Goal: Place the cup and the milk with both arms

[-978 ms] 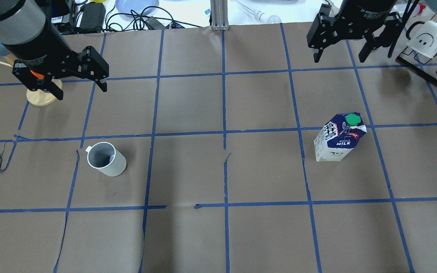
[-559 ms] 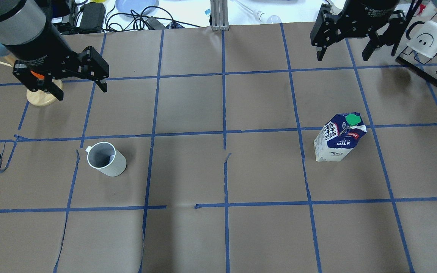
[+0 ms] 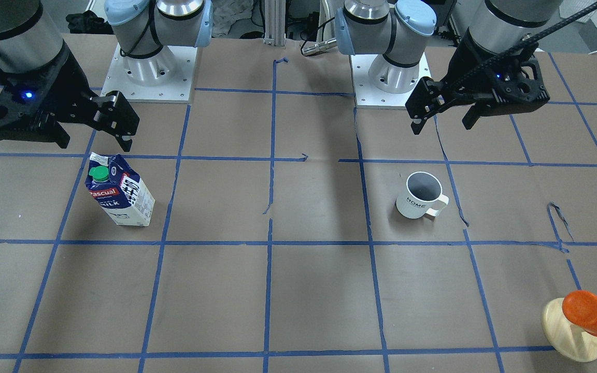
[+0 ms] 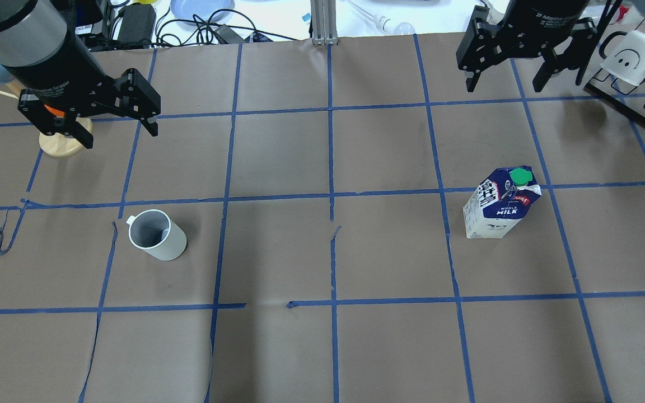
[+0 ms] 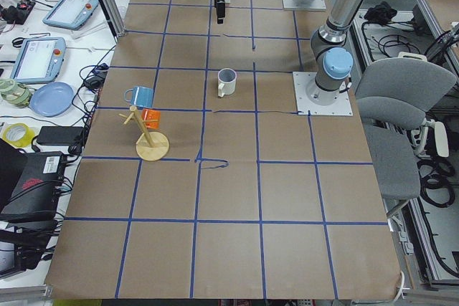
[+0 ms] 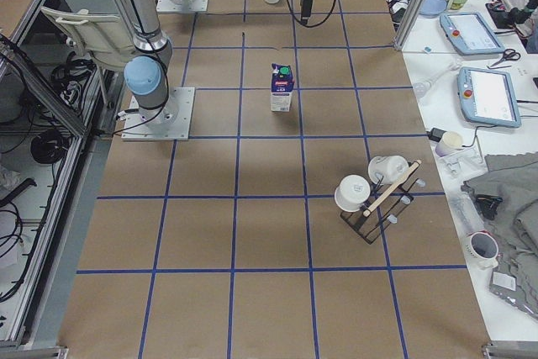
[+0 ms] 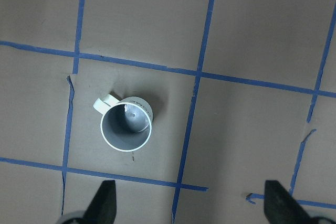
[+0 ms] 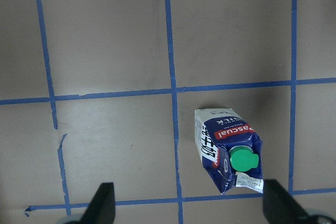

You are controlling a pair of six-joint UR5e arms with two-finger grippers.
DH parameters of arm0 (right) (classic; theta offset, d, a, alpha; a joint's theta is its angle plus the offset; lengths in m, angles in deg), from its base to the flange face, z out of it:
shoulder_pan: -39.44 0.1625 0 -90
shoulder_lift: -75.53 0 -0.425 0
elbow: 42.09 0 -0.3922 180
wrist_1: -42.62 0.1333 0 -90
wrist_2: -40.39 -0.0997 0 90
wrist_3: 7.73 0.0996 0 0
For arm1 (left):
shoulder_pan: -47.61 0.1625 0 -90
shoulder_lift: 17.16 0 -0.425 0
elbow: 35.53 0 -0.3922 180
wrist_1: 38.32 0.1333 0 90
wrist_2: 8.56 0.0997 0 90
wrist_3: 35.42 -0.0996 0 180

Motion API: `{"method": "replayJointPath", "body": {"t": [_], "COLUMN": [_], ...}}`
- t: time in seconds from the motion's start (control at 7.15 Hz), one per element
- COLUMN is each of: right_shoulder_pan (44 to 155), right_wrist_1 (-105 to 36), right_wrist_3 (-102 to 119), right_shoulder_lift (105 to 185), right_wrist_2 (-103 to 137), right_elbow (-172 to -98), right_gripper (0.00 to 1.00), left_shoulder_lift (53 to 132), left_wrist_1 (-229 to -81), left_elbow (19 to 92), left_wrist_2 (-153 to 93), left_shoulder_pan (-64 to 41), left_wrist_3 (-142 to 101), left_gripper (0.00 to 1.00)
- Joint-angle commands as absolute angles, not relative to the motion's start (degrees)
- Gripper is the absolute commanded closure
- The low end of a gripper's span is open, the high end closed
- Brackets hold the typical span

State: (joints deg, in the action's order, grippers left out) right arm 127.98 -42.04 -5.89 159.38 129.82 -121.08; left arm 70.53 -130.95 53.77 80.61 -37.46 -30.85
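Front-facing camera first: the white ceramic cup with the dark grey inside (image 3: 420, 197) stands upright on the brown paper worktop with the blue tape grid (image 3: 298, 300). The left gripper (image 3: 441, 124) hangs high above, fingers apart and empty. Well apart from it stands the blue-and-white gable-top milk carton with the green cap (image 3: 119, 197), also upright, with the right gripper (image 3: 94, 141) up over it, fingers spread too.

Overhead now: against a second ago, almost nothing. Neither gripper has moved to speak of, and cup and carton sit exactly where they were. No descent yet, I'd say; both grasps lie ahead.

Left wrist camera: the cup, mouth up, lies below between the finger lines, nearer the left one. Right wrist camera: the carton sits off towards the right finger (image 8: 278, 203), so that arm probably needs centring first.

Side cameras: both things stand free.
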Motion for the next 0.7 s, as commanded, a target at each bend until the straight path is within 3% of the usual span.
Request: {"method": "replayJointPath", "body": {"t": [0.0, 0.56], "right_shoulder_pan": [128.0, 128.0], "right_wrist_1": [-42.0, -42.1], "right_wrist_3": [-5.8, -5.9], "right_shoulder_lift": [159.4, 159.4], "right_wrist_2": [129.8, 129.9], "right_elbow": [-121.4, -121.4], "right_gripper": [0.00, 0.00], "left_shoulder_lift": [70.5, 70.5], "left_wrist_1": [-131.0, -131.0], "left_elbow": [53.8, 53.8], "left_wrist_2": [80.5, 80.6], "left_shoulder_pan": [-37.5, -37.5], "left_wrist_3": [-30.8, -30.8], "left_gripper": [0.00, 0.00]}}
